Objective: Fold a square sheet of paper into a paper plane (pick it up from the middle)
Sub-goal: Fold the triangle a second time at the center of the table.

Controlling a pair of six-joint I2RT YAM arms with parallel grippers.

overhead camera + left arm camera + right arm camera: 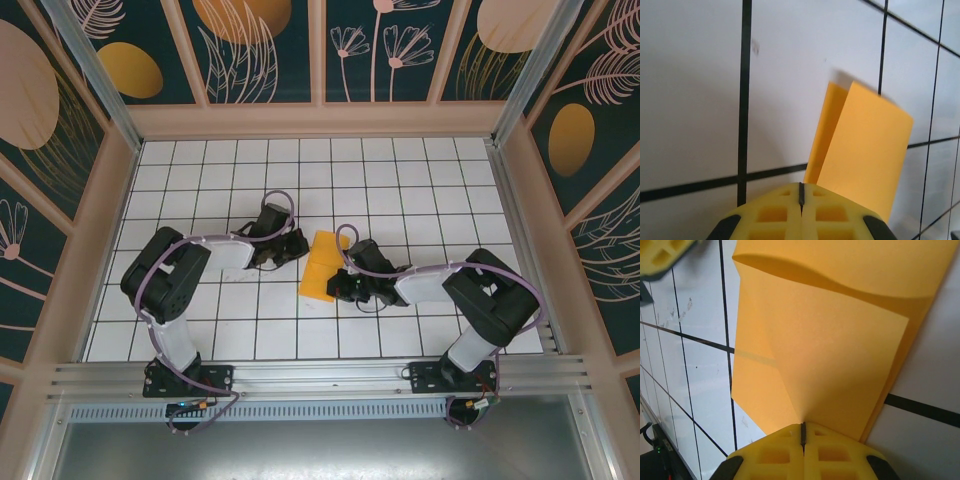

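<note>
The square sheet of paper (322, 266) is orange-yellow and folded into a broad rectangle with overlapping flaps, lying mid-table between both arms. My right gripper (339, 283) sits at its near right edge. In the right wrist view its jaws (802, 430) are shut, and the paper (840, 355) bunches into creases that run into the seam between them. My left gripper (300, 245) is at the paper's far left side. Its jaws (801, 192) are pressed together, with the paper (865, 150) just beyond and to the right of the tips, partly lifted off the table.
The white gridded table (200, 300) is walled in by leaf-painted panels (240, 50). An aluminium rail (320, 375) runs along the near edge. A yellow finger of the left gripper (665, 255) shows at the top left of the right wrist view.
</note>
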